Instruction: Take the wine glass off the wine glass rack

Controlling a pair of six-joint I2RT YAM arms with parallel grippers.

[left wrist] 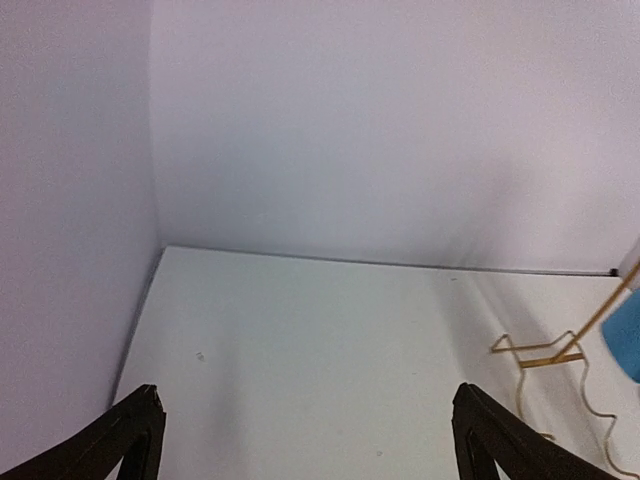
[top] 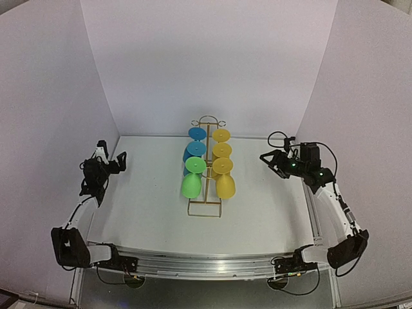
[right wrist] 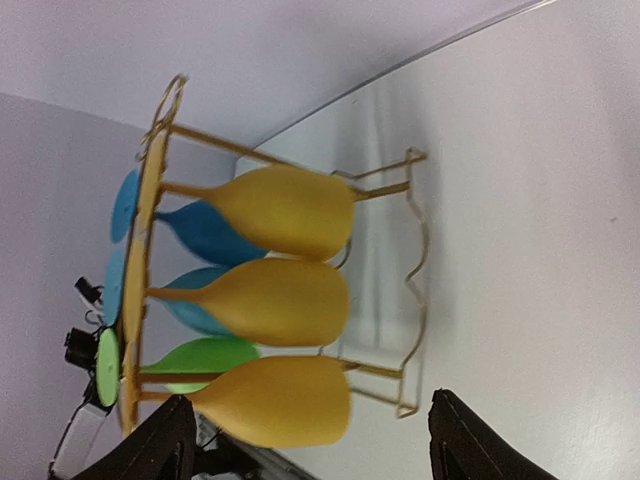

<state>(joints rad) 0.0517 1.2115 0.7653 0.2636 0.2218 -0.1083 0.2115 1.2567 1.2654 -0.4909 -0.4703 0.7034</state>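
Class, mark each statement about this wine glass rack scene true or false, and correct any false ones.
1. Six glasses hang on the wine glass rack. True.
2. The green glass hangs in the yellow row. False: it hangs in the same row as the blue glasses.
3. The right gripper is open and holds nothing. True.
4. The left gripper grips a blue glass. False: it is open, well clear of the rack.

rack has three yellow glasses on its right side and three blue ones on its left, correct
No. The left side of the wine glass rack holds two blue glasses and one green glass, as the top view shows. The three yellow glasses on its right side are correct.
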